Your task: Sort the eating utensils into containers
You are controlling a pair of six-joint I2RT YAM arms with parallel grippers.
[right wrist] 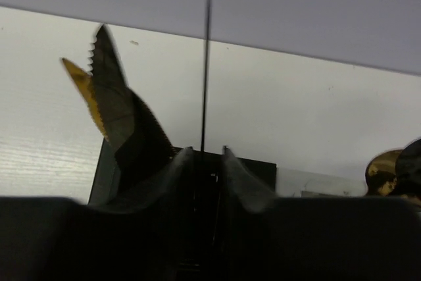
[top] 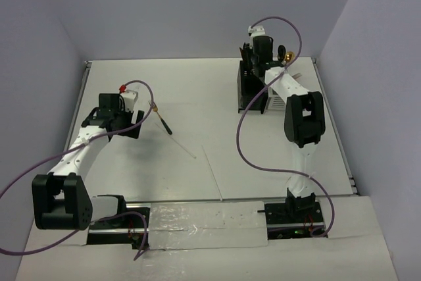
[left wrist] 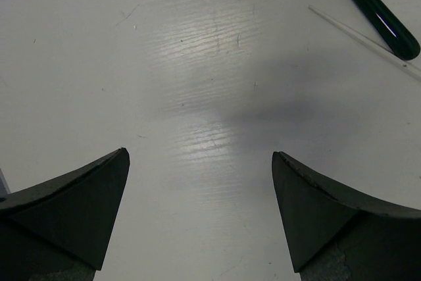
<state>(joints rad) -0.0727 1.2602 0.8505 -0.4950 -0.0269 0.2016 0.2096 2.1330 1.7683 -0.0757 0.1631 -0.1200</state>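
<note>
My left gripper is open and empty, low over the bare white table. Just beyond it lies a gold utensil with a dark green handle, with a thin white stick beside it. A second thin stick lies mid-table. My right gripper hangs over the black caddy, its jaws nearly together around a thin black utensil standing upright. Serrated knives stick out of the black caddy. The white caddy adjoins it on the right.
Gold spoon heads poke up at the right of the caddies. Purple cables loop over the table from both arms. Walls close off the table's left, back and right sides.
</note>
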